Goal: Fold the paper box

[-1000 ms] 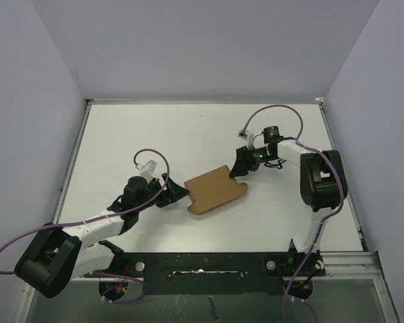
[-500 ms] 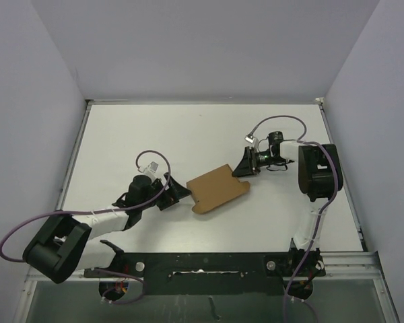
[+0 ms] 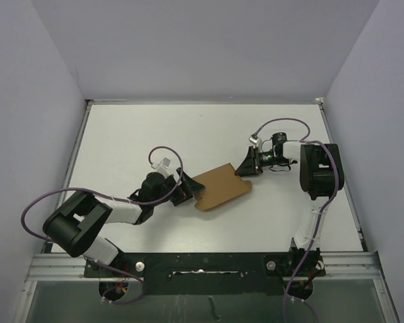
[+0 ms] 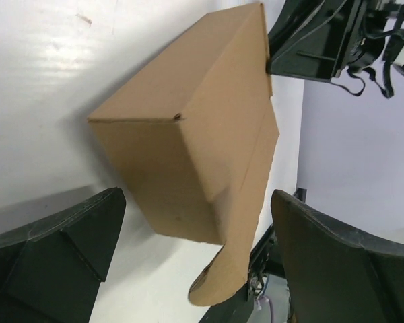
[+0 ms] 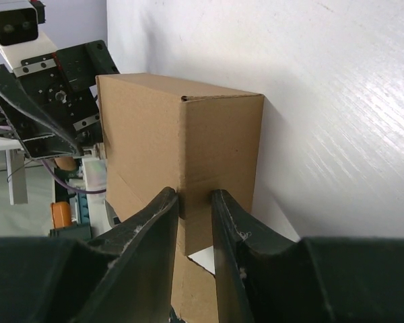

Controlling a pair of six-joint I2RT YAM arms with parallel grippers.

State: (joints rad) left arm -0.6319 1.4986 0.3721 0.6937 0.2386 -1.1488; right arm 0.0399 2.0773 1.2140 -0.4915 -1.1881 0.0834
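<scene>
Tabletop [image 3: 135,134] is plain white with a bit of glare on it. It's boxed in by pale bluish-grey walls [image 3: 209,47] on the left, back and right, and a black rail [image 3: 209,260] runs along the near edge where the arms are bolted. The paper box [image 3: 220,187] sits a little right of the middle, lying at an angle between the two arms. It's already box-shaped, with one rounded flap hanging loose off it. Left gripper [image 3: 186,194] is spread wide at the box's left end, one finger on either side, and going by the wrist view neither is touching it. Right gripper [image 3: 246,165] is pinched onto the cardboard at the corner edge of the box's right end.
</scene>
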